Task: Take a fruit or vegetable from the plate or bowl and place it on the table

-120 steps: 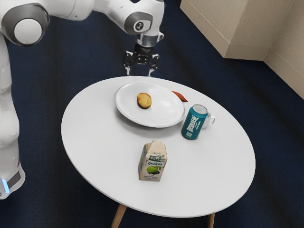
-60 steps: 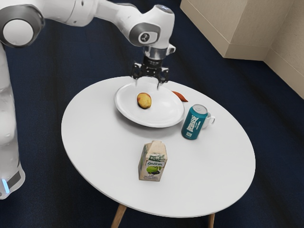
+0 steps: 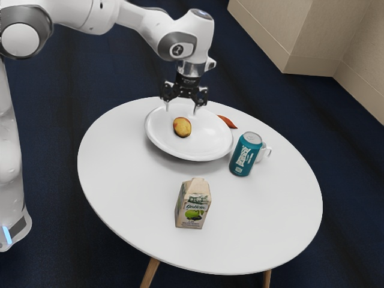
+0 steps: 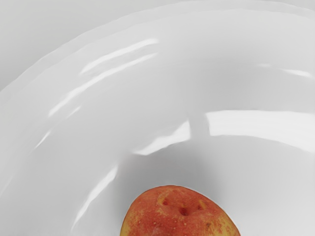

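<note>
Over the plate (image 3: 210, 138): gripper (image 3: 181, 111) released, fingers apart.
Red-and-yellow fruit (image 3: 182, 127) on plate; teal can (image 3: 245, 155) near plate, toward exterior view's right.

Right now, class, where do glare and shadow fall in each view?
Wrist view: white glare streaks curve across the plate, and a soft grey shadow lies beside the reddish fruit; exterior view: faint shadow on the table along the plate's edge.

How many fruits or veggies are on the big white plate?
1: the red-and-yellow one, sitting inside the plate. The tool covers a bit of the far edge, so something tiny could be hidden there.
</note>
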Robot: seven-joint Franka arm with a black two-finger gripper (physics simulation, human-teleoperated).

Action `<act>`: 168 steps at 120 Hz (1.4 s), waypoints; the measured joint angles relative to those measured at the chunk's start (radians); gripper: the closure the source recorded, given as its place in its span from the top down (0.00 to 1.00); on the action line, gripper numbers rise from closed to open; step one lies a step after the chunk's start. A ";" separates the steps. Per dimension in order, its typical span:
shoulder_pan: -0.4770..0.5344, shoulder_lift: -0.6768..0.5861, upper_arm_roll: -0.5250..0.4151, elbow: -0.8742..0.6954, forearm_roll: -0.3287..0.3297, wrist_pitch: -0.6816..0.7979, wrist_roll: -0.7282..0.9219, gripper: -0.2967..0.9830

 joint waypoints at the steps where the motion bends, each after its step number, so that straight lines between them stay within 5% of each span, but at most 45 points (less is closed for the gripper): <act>1: 0.000 0.000 0.000 0.000 0.000 0.000 0.000 0.77; 130: -0.049 0.079 -0.014 -0.020 -0.018 0.064 0.007 0.77; 168: -0.062 0.078 -0.008 -0.022 -0.017 0.061 0.018 0.52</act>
